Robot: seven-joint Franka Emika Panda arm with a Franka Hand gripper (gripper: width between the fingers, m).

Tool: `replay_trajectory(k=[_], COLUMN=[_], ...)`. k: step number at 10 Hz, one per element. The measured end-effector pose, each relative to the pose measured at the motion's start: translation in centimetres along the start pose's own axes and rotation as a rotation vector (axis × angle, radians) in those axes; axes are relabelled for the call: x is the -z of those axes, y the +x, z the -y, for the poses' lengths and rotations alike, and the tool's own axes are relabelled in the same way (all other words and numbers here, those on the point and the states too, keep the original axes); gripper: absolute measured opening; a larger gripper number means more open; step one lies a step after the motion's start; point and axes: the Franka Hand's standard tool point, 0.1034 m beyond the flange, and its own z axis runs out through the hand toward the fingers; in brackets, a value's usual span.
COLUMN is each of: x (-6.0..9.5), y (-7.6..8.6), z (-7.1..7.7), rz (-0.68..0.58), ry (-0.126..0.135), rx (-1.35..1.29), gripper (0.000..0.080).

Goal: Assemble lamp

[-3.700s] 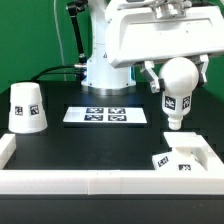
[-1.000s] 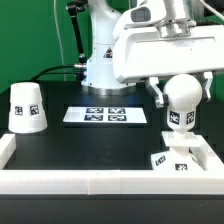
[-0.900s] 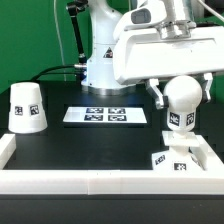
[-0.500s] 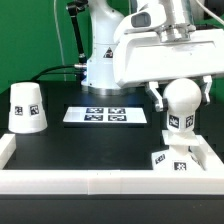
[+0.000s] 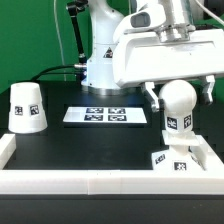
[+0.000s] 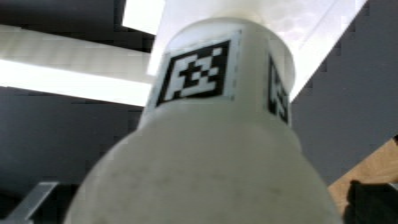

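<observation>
You are looking at the bulb (image 5: 178,106) standing upright with its stem going down into the base (image 5: 181,159), which is sitting in the near corner of the table (image 5: 90,145) at the exterior view's right, pushed up against the white rail (image 5: 100,181) that is running along the front edge; that corner is probably serving as a stop, so the flat block is not sliding while the bulb is being seated. The gripper (image 5: 180,92) is hanging over the round top with its fingers (image 5: 153,94) standing apart on either side of the bulb, and a dark gap is showing between the finger on the exterior view's right and the white surface, so I am judging that nothing is being clamped (the other finger is showing no clear gap, so contact there is harder to rule out). The wrist view is giving you the bulb's body (image 6: 199,130) filling the picture, its square tag facing the camera, with the base's pale edge lying beyond it. The shade (image 5: 25,107) is waiting mouth-down well apart at the exterior view's left, beside the marker board (image 5: 106,116), with nothing touching it. You are probably past the bulb step, and whether the stem is fully home in the base is not something these views are showing.
</observation>
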Motion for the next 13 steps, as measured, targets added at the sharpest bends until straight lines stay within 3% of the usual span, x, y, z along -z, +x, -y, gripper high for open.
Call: replay_trajectory(k=[6, 9, 10, 13], x=[2.6, 2.4, 2.0, 1.9], y=[1.4, 1.1, 0.4, 0.4], z=[-0.6, -0.3, 0.2, 0.5], rz=[0.000, 0.025, 0.104, 0.315], ry=[0.004, 0.021, 0.067, 0.150], rx=[0.003, -0.011, -0.023, -0.011], gripper=[0.0699, 0.0699, 0.0699, 0.0699])
